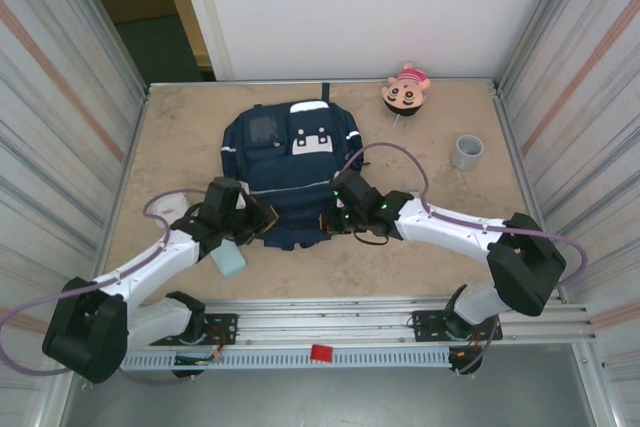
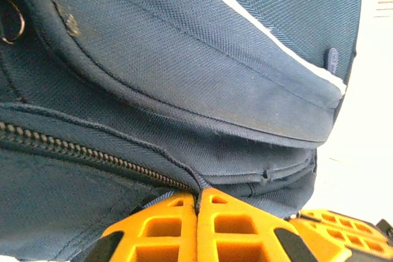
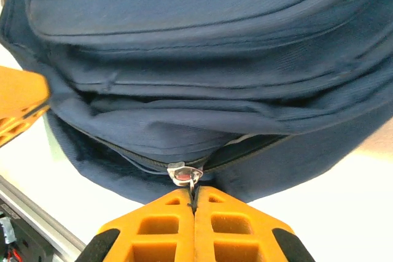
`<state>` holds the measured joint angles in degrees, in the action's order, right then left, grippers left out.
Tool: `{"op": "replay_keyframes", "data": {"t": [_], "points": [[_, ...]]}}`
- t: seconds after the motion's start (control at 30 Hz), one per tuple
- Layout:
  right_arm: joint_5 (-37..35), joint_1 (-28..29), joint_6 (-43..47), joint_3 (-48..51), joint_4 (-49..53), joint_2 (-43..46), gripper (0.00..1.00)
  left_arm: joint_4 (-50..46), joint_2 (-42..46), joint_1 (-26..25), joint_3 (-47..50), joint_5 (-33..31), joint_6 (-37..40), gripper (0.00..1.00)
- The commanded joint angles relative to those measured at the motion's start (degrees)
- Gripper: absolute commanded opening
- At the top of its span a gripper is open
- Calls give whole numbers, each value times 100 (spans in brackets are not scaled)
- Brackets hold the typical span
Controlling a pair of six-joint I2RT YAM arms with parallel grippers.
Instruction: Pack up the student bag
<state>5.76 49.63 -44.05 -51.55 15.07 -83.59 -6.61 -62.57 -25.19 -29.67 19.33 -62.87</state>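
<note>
Since the right gripper (image 3: 194,197) is closed on the metal zipper pull (image 3: 183,175) and the left gripper (image 2: 198,204) pinches fabric just beside the zipper (image 2: 73,148), I think the left must hold the navy student bag (image 1: 290,162) firm while the right draws along the teeth, not upward. The bag lies flat on the table (image 1: 180,147), both grippers at its near edge. Its contents are hidden; right of it stands a grey cup (image 1: 466,151), inside unclear.
</note>
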Motion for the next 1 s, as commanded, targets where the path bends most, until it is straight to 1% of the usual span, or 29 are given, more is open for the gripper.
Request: {"op": "replay_keyframes", "data": {"t": [0.0, 0.1, 0.2, 0.23, 0.27, 0.3, 0.37, 0.43, 0.53, 0.57, 0.63, 0.7, 0.8, 0.87, 0.93, 0.97], "points": [[34, -397, 349, 235, 490, 238, 0, -486, 235, 315, -113, -437, 452, 0], [166, -638, 473, 257, 483, 267, 0, -510, 286, 360, -93, -451, 461, 0], [239, -703, 518, 251, 443, 290, 0, -475, 245, 375, -163, -321, 557, 0], [270, -693, 520, 251, 403, 298, 0, -435, 232, 374, -214, -227, 652, 4], [306, -681, 520, 261, 355, 300, 0, -398, 242, 374, -259, -131, 784, 16], [335, -657, 521, 265, 299, 312, 0, -421, 267, 368, -342, -63, 930, 33], [357, -604, 536, 284, 209, 303, 0, -612, 368, 286, -557, -88, 1221, 57], [356, -545, 523, 278, 180, 296, 0, -828, 466, 163, -801, -192, 1553, 67], [381, -523, 481, 276, 70, 300, 0, -906, 474, -48, -1136, -172, 2330, 72], [403, -521, 468, 286, 4, 316, 0, -902, 433, -103, -1278, -112, 2861, 73], [458, -519, 425, 309, -105, 311, 0, -989, 389, -113, -1634, 401, 4535, 72], [525, -509, 373, 338, -232, 294, 0, -1302, 359, -149, -2038, 800, 6747, 72], [555, -459, 286, 382, -381, 256, 0, -1620, 215, -252, -2268, 922, 9308, 73], [478, -415, 262, 390, -382, 254, 0, -1860, -63, -380, -2344, 935, 10475, 75], [433, -396, 213, 428, -428, 258, 0, -2002, -515, -533, -2403, 828, 11134, 78], [441, -397, 182, 452, -460, 261, 0, -2077, -785, -633, -2459, 778, 11347, 80]]}}
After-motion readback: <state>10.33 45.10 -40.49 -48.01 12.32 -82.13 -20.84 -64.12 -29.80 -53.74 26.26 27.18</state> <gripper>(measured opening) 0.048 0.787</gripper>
